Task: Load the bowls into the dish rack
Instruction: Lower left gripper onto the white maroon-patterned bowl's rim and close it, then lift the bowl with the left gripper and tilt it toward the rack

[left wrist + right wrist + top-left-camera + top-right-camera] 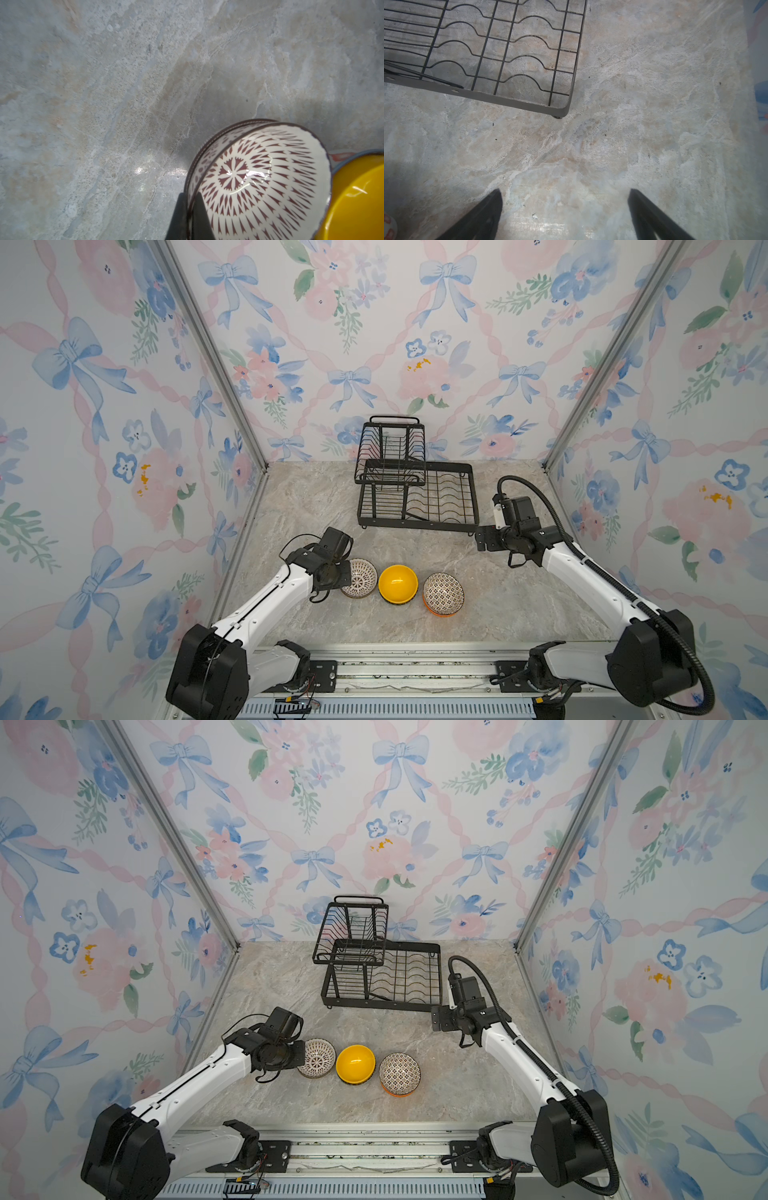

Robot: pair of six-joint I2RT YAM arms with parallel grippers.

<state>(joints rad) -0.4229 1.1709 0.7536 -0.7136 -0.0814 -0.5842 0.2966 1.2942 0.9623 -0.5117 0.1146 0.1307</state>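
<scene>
The left gripper (pixel 190 199) is clamped tight on the rim of the starburst bowl (pixel 261 178). One of its fingers (pixel 202 220) is inside the wall and the other outside. In both top views this bowl sits at the left end of a row of bowls in the lower centre of the frame. It looks tipped away from the gripper, but I cannot tell whether its foot is clear of the table (pixel 498 605).

The yellow bowl (pixel 397 583) is just beside it, close enough that the rims nearly touch. Further right, a dotted bowl (pixel 443 593) is nested in an orange bowl (pixel 440 612).

The dish rack (pixel 415 526) stands in the middle of the frame toward the back wall, and no bowl shows in it.

The right gripper (pixel 564 193) has its jaws spread wide and holds nothing. It hangs over bare table just off the rack's near right corner.

The step in hand looks like the first pick, a grasp made but not yet carried. The next move calls for a straight lift that clears the yellow bowl. The arm then has to carry the bowl up the frame to the rack and set it down among the wires. A rim pinch lets a bowl swing, so a slow carry seems wise.
</scene>
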